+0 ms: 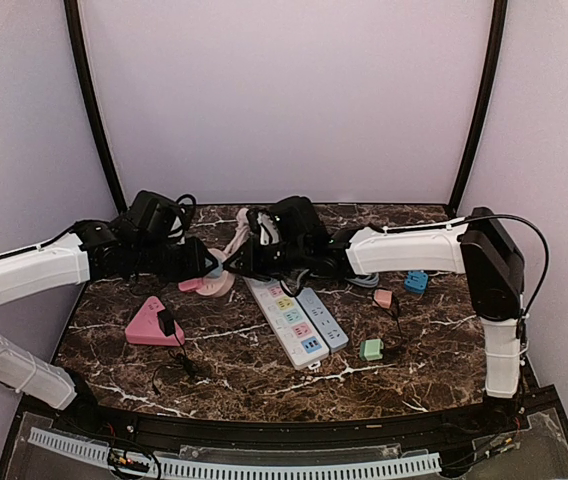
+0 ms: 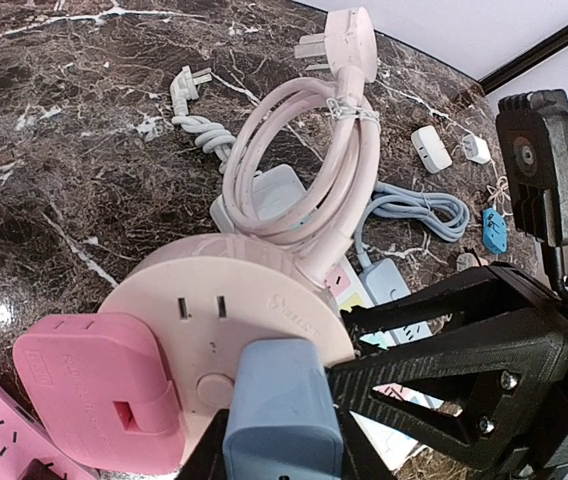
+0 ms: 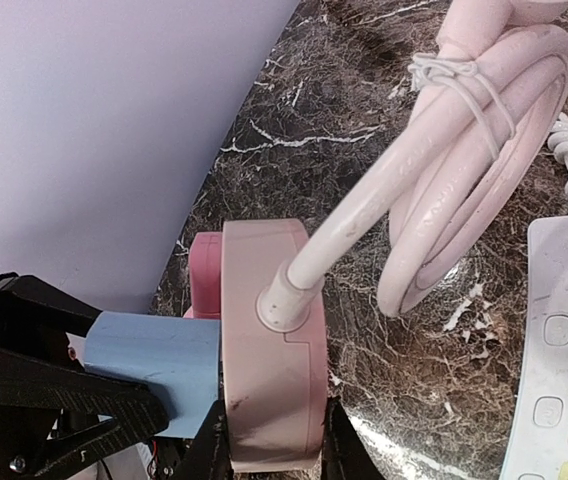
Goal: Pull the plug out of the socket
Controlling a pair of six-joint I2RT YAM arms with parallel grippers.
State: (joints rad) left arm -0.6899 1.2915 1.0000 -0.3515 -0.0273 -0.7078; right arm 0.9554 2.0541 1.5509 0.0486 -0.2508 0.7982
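Blue plug [image 2: 282, 410] — juts leftward, square to socket [image 2: 164, 285]

We find no text that we can read in any view. In the left wrist view, just right of the frame's centre, the round pink socket [image 2: 254, 300] bears a short line of raised lettering on its top face, too faint to make out. On the black camera module [image 2: 549, 165] at the upper right, a few tiny white marks are illegible.

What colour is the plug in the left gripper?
Light blue. The plug shows best in the right wrist view.
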